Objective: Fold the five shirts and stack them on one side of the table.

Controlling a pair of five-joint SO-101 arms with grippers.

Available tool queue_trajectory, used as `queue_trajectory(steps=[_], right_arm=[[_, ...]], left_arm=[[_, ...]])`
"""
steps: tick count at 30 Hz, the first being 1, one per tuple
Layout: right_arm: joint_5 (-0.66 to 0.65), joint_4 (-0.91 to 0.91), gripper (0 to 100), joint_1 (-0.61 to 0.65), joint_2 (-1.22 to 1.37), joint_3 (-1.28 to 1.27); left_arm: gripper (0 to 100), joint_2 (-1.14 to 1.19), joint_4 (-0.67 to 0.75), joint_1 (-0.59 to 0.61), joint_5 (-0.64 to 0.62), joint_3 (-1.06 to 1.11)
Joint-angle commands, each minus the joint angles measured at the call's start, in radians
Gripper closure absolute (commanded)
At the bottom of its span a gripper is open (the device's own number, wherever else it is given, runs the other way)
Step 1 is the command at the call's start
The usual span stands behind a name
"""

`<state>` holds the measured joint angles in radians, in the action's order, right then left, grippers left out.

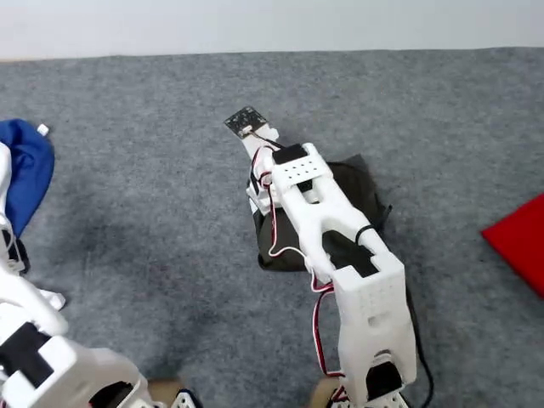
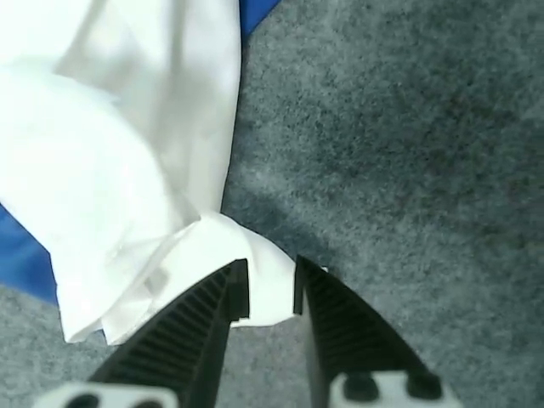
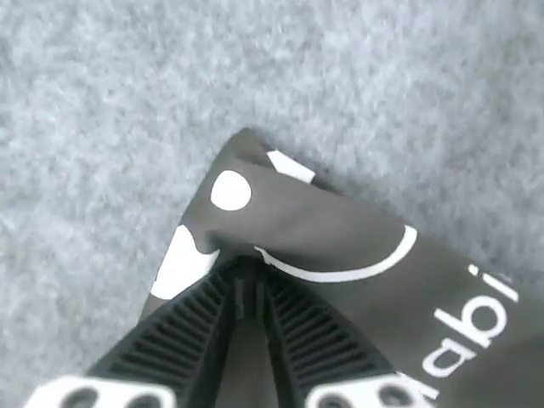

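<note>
The left jaws are part open above a corner of the white shirt (image 2: pixel 127 170), which lies rumpled over a blue shirt (image 2: pixel 21 255) (blue peeks out at two edges) on the grey counter (image 2: pixel 408 153).

The table (image 1: pixel 170 102) is viewed by 1 fixed high camera, set above the arms' bases and tilted down and forward, so the whole grey surface is taken in from afar. 2 wrist cameras are mounted just behind the left gripper (image 2: pixel 270 285) and the right gripper (image 3: pixel 247 285), each aimed forward past its gripper from very near. The black shirt (image 1: pixel 361 191) (image 3: pixel 340 238) is shared with the right wrist view, and the blue shirt (image 1: pixel 25 170) (image 2: pixel 255 10) with the left wrist view.
</note>
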<state>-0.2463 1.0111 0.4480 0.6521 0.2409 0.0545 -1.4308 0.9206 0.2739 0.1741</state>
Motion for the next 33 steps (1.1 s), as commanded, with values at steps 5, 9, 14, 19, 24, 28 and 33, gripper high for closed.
queue_trajectory(steps=[5,9,14,19,24,28,33], right_arm=[[-0.009,0.093,98.9,0.036,-0.018,0.281],[-0.009,0.289,98.9,0.051,-0.036,0.387],[-0.003,0.590,98.9,0.104,-0.036,0.477],[0.000,0.785,98.9,0.168,-0.039,0.485],[0.021,0.782,98.9,0.174,-0.093,0.373],[0.021,0.780,98.9,0.168,-0.105,0.198],[0.018,0.751,98.9,0.171,-0.102,0.051]], left_arm=[[90,-0.055,-0.025,-0.009,0.003,-0.045],[90,-0.055,-0.048,-0.009,0.003,-0.047],[90,-0.057,-0.075,-0.009,0.003,-0.064],[90,-0.057,-0.097,-0.009,0.003,-0.107],[90,-0.057,-0.112,-0.008,0.002,-0.111],[90,-0.057,-0.130,-0.008,0.002,-0.111],[90,-0.057,-0.130,-0.008,-0.002,-0.111]])
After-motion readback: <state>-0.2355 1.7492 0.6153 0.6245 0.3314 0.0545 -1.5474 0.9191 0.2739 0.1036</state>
